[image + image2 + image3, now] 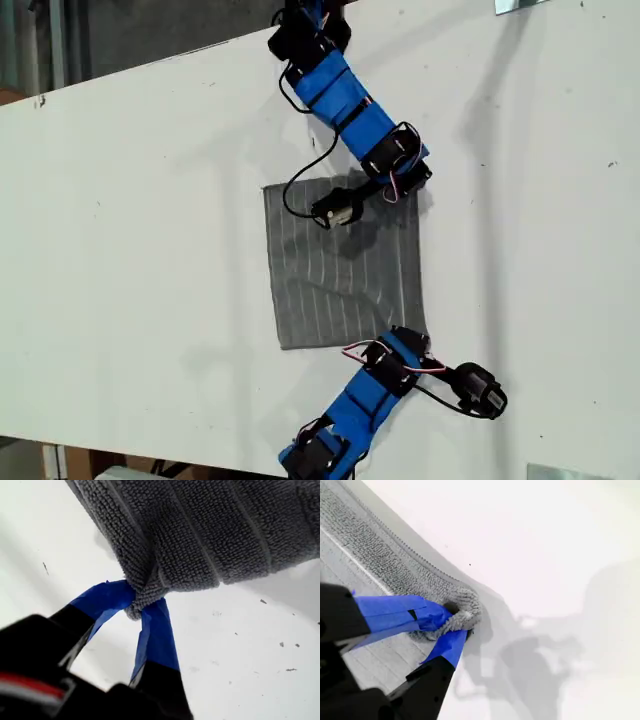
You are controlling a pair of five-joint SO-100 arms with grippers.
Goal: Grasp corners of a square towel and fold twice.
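My first gripper [141, 607] has its blue-taped jaws pinched tight on a corner [137, 602] of the towel [210, 530]; the cloth bunches between the tips and hangs lifted over the table [240, 655]; my second gripper [454, 625] is likewise clamped on another corner [465, 611], the pile puckered between its taped tips, with the rest of the towel lying flat behind it.

In the exterior view the towel [345, 265] lies spread on the white table [140, 220], grey with thin pale stripes; two blue arms reach onto it from opposite sides; one arm [350, 105] comes in from the towel's far edge and ends over its far corner toward the exterior view's right; the other arm [375, 395] comes in from the towel's near edge and ends at its near corner on the same side; I cannot tell from the wrist views which arm is first and which second; the towel's two corners toward the exterior view's left lie flat and free; a shadow falls on the table beside the towel, toward the exterior view's right.
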